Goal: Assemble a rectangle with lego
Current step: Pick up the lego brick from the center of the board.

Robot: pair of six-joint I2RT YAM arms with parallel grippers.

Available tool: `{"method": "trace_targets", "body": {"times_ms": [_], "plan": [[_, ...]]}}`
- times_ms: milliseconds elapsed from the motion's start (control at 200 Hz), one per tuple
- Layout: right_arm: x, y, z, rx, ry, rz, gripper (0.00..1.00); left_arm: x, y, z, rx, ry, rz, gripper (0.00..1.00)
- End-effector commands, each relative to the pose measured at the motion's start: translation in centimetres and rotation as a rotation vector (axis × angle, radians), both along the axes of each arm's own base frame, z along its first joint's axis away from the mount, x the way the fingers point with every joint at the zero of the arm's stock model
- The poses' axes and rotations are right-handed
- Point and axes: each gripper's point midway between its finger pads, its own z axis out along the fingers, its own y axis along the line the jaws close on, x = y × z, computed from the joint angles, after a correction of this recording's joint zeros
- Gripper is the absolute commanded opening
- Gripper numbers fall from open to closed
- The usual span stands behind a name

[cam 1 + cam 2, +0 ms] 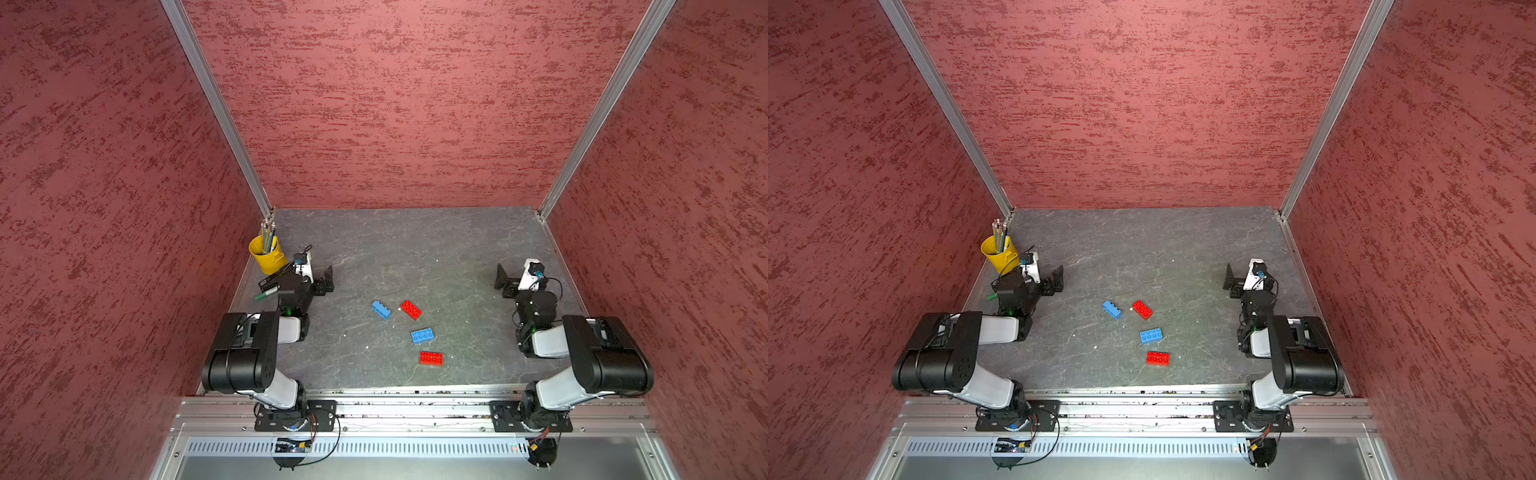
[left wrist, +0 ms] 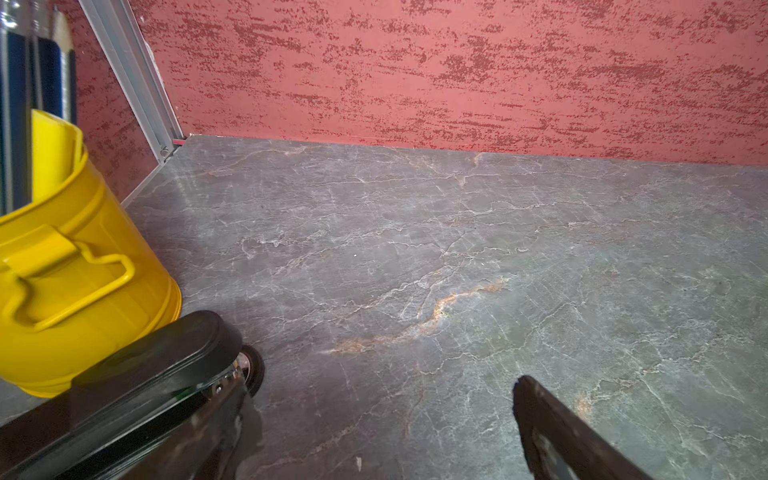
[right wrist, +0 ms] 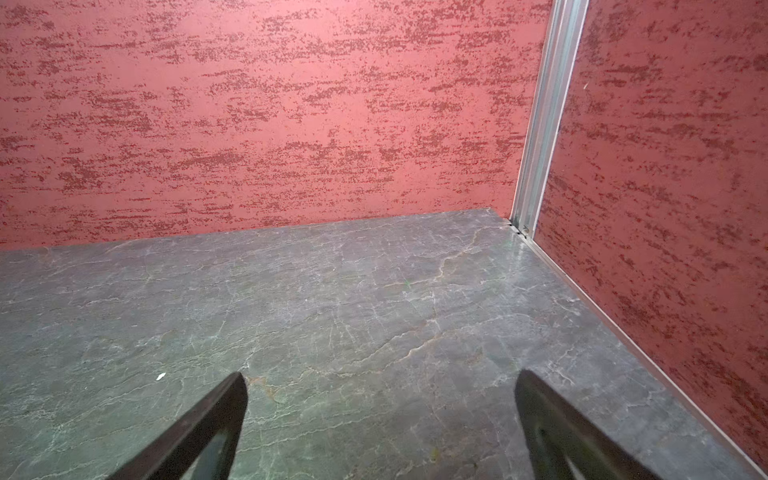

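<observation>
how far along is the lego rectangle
Nothing done yet: the far blue brick, far red brick, near blue brick and near red brick lie apart on the table. Nothing in hand: both sets of jaws are open and empty. All the joining is left.

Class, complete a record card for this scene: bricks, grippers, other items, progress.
Bricks: far blue, far red, near blue, near red; all apart on the table
Left gripper: open, empty, beside yellow bucket
Right gripper: open, empty
Other: pencils in bucket
Progress: nothing joined yet
</observation>
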Motion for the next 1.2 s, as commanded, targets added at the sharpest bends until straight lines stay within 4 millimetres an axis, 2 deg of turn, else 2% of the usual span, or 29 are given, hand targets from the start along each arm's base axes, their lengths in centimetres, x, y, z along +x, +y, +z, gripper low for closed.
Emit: {"method": "trace_targets", "body": {"times_ms": [0,571,701,791,857,927,1037,1087,1122,1197], "plan": [[0.1,-0.1,0.6,0.007,-0.022,-0.010,0.99,0.4,0.1,0.7,-0.005,-0.022,-0.006,1.00],[0.1,-0.1,0.5,0.007,-0.020,-0.010,0.99,0.3,0.0,0.8,-0.001,-0.024,-0.005,1.00],[0.0,-0.1,0.7,0.008,-0.027,-0.011,0.99,0.4,2.1,2.0,0.032,-0.014,0.177,1.00],[1.0,0.3,1.3,-0.006,0.023,0.017,0.99,0.4,3.5,3.8,0.028,0.073,0.274,1.00],[1.6,1.2,2.8,-0.022,0.026,0.069,0.99,0.2,4.5,4.8,-0.056,0.157,0.364,1.00],[1.7,1.7,3.9,-0.028,0.025,0.090,0.99,-0.2,6.0,5.4,-0.230,0.235,0.529,1.00],[1.2,2.0,7.4,0.062,-0.071,0.108,0.99,-0.4,5.7,4.9,-0.465,0.398,0.556,1.00],[0.9,1.9,8.7,0.143,-0.106,0.105,0.99,0.6,4.6,5.4,-0.564,0.398,0.447,1.00],[0.9,0.7,8.7,0.269,-0.104,0.036,0.99,1.4,3.3,6.5,-0.606,0.351,0.342,1.00],[0.5,-1.5,8.0,0.504,-0.100,-0.091,0.99,1.7,1.1,8.7,-0.595,0.252,0.227,1.00]]}}
